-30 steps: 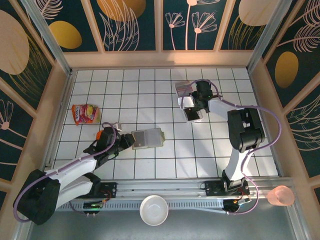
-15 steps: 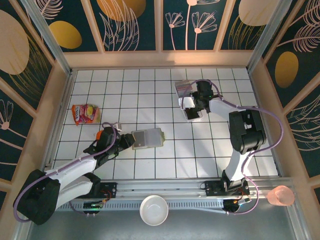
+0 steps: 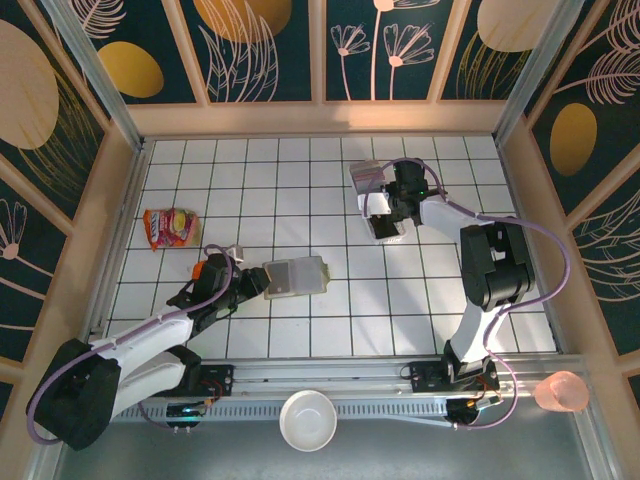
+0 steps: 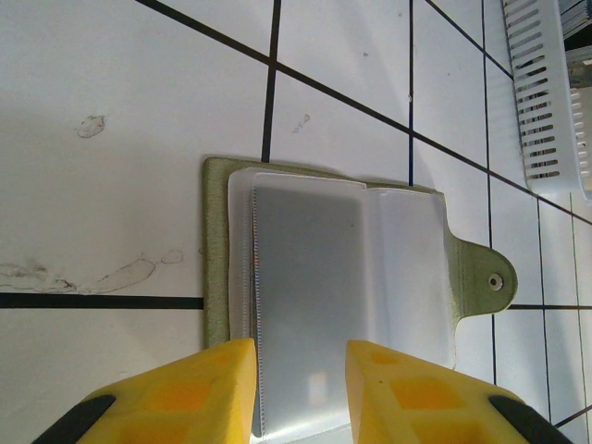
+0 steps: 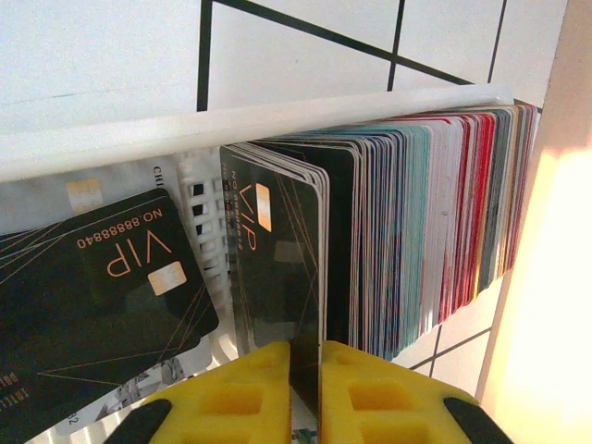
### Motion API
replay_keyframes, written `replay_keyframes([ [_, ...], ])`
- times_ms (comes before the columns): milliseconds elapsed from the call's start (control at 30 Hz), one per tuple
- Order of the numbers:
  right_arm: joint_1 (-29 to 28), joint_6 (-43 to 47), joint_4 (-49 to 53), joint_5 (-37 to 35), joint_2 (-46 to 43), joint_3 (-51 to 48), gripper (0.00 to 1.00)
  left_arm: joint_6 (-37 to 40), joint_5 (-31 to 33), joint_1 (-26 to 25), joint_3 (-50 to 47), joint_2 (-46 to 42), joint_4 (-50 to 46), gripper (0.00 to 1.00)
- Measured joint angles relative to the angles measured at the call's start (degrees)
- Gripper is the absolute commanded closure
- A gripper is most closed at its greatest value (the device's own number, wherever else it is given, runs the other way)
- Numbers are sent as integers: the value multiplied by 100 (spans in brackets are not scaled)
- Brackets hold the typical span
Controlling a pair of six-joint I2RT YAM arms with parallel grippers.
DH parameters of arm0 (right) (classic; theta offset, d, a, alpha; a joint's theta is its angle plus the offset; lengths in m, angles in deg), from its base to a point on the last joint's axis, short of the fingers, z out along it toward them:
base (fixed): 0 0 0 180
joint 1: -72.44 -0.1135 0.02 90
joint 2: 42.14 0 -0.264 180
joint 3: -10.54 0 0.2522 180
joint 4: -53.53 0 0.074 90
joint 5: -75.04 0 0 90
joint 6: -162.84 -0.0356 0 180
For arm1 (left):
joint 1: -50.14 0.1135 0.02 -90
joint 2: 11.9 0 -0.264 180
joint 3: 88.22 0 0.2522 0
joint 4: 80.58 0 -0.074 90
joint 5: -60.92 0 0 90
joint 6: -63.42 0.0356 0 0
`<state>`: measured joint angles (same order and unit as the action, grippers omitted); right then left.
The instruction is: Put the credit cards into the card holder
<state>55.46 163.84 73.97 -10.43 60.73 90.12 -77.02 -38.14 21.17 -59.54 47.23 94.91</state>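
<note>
The card holder point(image 4: 324, 268) lies open on the tiles, olive-green with clear sleeves and a snap tab point(image 4: 487, 280) to the right. My left gripper point(image 4: 301, 388) is open, its yellow fingers point(image 4: 199, 393) either side of the holder's near edge; from above it sits at the holder's point(image 3: 297, 276) left end. The credit cards point(image 5: 435, 222) stand as a striped row in a white slotted tray point(image 5: 277, 120). My right gripper point(image 5: 305, 379) is shut on a black VIP card point(image 5: 277, 259) at the front of that row, seen from above at the tray point(image 3: 368, 178).
Another black VIP card point(image 5: 102, 277) lies flat in the tray. A red-orange snack packet point(image 3: 170, 227) lies at the left. A white bowl point(image 3: 307, 420) and a pink cup point(image 3: 562, 392) stand beyond the near rail. Wooden walls ring the floor.
The right arm has shifted slightly at the tray. The left arm and the card holder have not moved.
</note>
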Motion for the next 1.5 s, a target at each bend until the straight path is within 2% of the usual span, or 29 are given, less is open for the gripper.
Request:
replay_keyframes([
  [367, 0, 2, -131, -70, 2, 9, 85, -2, 0, 0, 0, 0, 2, 70],
  [767, -28, -166, 308, -98, -98, 11, 100, -2, 2, 0, 0, 2, 90, 71],
  [1067, -476, -1060, 916, -293, -1169, 11, 100, 0, 2, 0, 0, 66, 105, 71],
  [1167, -807, -2127, 1204, -345, -1652, 7, 100, 0, 0, 0, 0, 66, 107, 72],
  [1267, -1257, -3899, 1340, -352, -2118, -11, 100, 0, -20, 0, 2, 85, 125, 73],
  [1367, -1729, -6205, 1331, -286, -2509, -157, 100, 4, -57, 0, 7, 173, 122, 73],
  [1500, -2050, -9191, 1058, 474, -2664, -754, 100, 68, -85, 0, 98, 367, 83, 72],
])
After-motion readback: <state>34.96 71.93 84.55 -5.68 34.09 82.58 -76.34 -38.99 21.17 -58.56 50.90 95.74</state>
